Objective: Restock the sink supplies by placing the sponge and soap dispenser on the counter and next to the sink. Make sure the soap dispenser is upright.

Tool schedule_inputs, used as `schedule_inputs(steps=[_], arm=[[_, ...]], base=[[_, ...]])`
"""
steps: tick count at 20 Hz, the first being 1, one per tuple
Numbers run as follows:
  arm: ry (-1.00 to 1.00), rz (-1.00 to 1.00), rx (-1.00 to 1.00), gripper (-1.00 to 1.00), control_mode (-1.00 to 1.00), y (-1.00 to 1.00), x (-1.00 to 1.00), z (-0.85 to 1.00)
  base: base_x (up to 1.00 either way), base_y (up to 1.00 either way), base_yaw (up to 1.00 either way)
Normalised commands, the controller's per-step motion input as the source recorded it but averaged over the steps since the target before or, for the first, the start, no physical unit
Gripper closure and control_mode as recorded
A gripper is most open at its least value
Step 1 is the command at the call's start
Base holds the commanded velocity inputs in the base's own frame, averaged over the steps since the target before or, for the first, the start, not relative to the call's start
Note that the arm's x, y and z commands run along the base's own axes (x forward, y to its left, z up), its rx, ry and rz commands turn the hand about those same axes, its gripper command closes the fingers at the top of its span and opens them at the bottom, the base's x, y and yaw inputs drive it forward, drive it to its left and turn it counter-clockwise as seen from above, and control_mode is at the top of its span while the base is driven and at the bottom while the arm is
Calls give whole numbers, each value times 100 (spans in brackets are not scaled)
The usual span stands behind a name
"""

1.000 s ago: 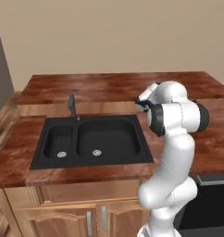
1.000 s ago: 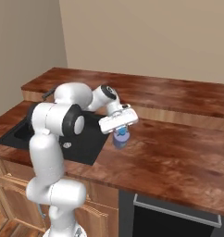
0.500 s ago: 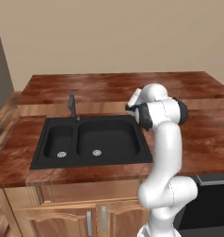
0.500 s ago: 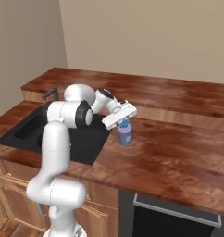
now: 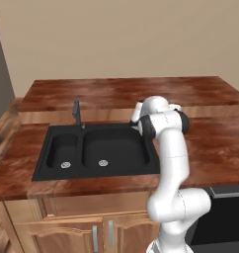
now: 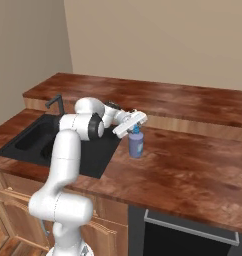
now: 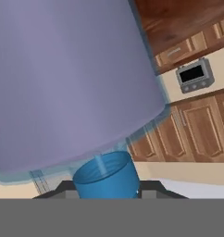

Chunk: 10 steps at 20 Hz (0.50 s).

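Observation:
The soap dispenser (image 6: 136, 145), a translucent blue-purple bottle with a blue cap, stands upright on the counter (image 6: 193, 165) just right of the black sink (image 6: 28, 140). My gripper (image 6: 135, 128) reaches in from the left and sits shut on its top. In the hand view the bottle's body (image 7: 72, 83) looms very close, with the blue cap (image 7: 107, 178) low between my fingers, whose dark tips show on either side of it. From the left base, my arm hides the bottle beside the sink (image 5: 116, 150). The sponge is out of view.
A slim dark faucet (image 5: 77, 112) stands behind the sink's divider. A raised wooden ledge (image 6: 183, 102) runs along the back of the counter. A dark appliance front (image 6: 188, 232) sits below the counter at the right. Wooden cabinet doors (image 5: 67, 232) lie under the sink.
My arm has folded down lower over the sink's right edge. The soap dispenser has gone from hanging tilted under the hand to standing upright on the counter, nearly in the same spot.

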Motion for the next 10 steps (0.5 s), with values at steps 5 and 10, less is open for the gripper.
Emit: schedule_inputs(steps=[5,10], arm=[[1,21,0,100,-100,8,5,-15],[-10,20,0,100,-100,12,-13,-24]], base=[[0,0,0],[0,0,0]])
